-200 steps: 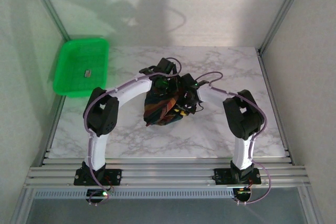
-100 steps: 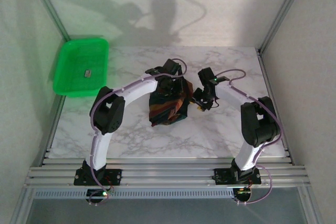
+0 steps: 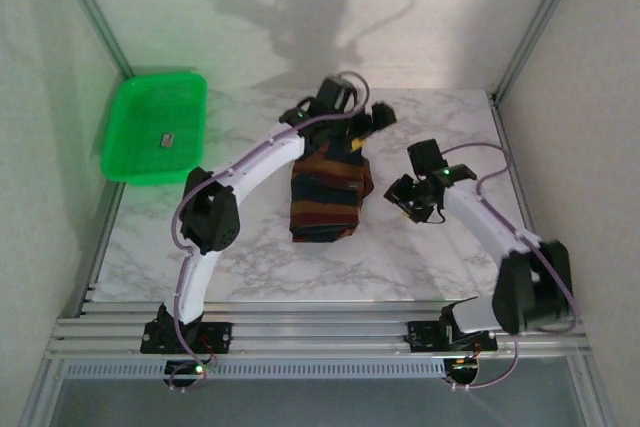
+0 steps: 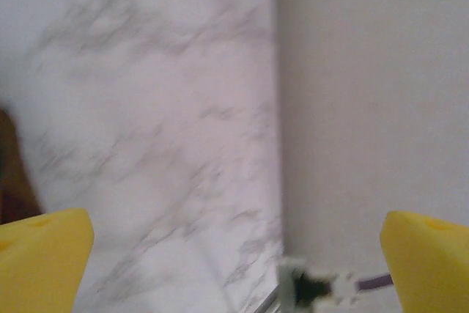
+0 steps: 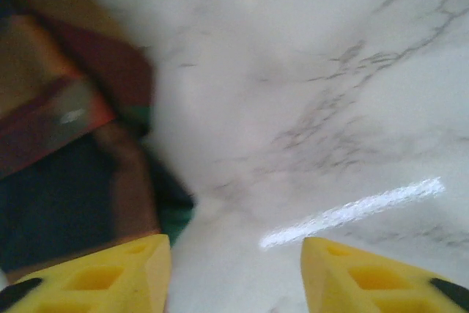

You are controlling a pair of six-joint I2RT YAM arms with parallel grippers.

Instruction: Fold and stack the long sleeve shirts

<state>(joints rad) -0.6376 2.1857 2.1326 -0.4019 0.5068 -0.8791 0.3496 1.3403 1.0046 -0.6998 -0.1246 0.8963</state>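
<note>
One long sleeve shirt (image 3: 328, 197), plaid in dark green, red, orange and navy, lies folded into an oblong in the middle of the marble table (image 3: 250, 257). My left gripper (image 3: 368, 125) hovers at the shirt's far end, wide open and empty. In the left wrist view its yellow fingertips (image 4: 44, 254) stand far apart over bare marble, and the left gripper (image 4: 234, 262) holds nothing. My right gripper (image 3: 408, 199) is just right of the shirt, apart from it. The right wrist view has the shirt (image 5: 66, 144) at the left and the right gripper (image 5: 234, 276) open over the table.
A bright green plastic tray (image 3: 155, 127) sits at the table's far left corner with a small grey item (image 3: 168, 138) inside. Walls and aluminium posts (image 3: 530, 37) close in the back and sides. Bare marble lies in front of and to the right of the shirt.
The left gripper let go of the shirt, opened wide and moved toward the back. The shirt now lies flatter and longer. The right gripper drew away to the right and opened further.
</note>
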